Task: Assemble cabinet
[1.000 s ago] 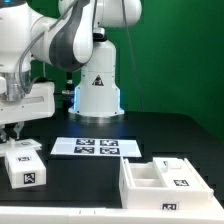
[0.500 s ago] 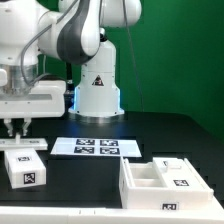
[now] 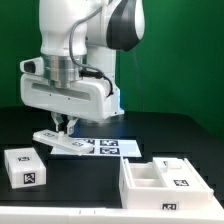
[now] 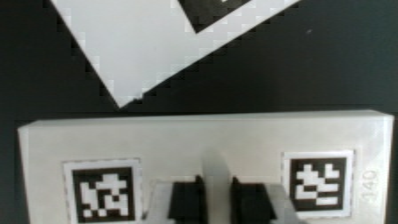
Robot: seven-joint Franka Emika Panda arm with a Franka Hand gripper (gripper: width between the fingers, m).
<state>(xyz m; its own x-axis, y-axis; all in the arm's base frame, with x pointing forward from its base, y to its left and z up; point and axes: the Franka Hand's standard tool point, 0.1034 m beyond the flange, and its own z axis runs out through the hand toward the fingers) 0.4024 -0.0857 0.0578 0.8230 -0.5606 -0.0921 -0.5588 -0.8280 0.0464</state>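
My gripper (image 3: 66, 126) is shut on a flat white cabinet panel (image 3: 55, 139) and holds it tilted just above the table. It is at the end of the marker board (image 3: 100, 147) on the exterior view's left. In the wrist view the panel (image 4: 205, 145) shows two square tags, and my gripper (image 4: 208, 198) pinches its raised handle between them. The large white cabinet box (image 3: 150, 190) with inner compartments stands at the front, on the exterior view's right. A smaller white tagged box part (image 3: 25, 166) sits at the front, on the exterior view's left.
The robot's white base (image 3: 100, 95) stands behind the marker board. The marker board also shows in the wrist view (image 4: 151, 45), beyond the held panel. The black table (image 3: 170, 135) runs back to a green wall.
My arm has swung from behind the small box at the exterior view's left toward the marker board. It now carries the flat panel that lay behind that box.
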